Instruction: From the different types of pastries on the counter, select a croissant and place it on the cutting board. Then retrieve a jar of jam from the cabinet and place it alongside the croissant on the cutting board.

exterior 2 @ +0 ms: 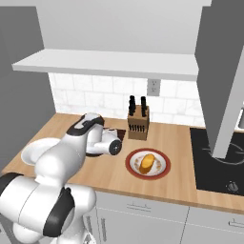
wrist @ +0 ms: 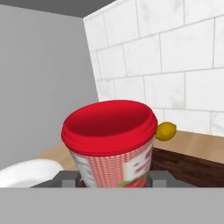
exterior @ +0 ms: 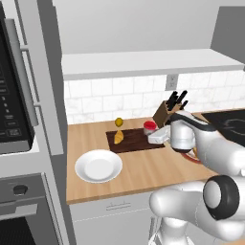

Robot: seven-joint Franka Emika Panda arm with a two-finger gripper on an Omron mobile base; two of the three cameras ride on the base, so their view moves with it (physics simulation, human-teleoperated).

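Note:
The jar of jam (wrist: 109, 140), red-lidded with a checked label, sits between my gripper's (wrist: 113, 181) grey fingers (wrist: 70, 179), which are shut on its sides. From the left base view the jar of jam (exterior: 150, 127) is at the back right corner of the dark cutting board (exterior: 139, 142), with my gripper (exterior: 153, 131) reaching it from the right. Whether it rests on the board I cannot tell. The croissant (exterior: 118, 137) lies on the board's left part. The counter (exterior: 143, 172) carries the board. The cabinet's ledge (exterior: 153, 62) runs overhead.
A yellow ball (exterior: 118, 122) lies behind the board. An empty white plate (exterior: 98, 166) sits front left. A knife block (exterior 2: 138, 121) stands by the wall, a reddish plate (exterior 2: 162, 172) with a pastry (exterior 2: 147, 163) right of my arm, and a black cooktop (exterior 2: 217, 157) beyond.

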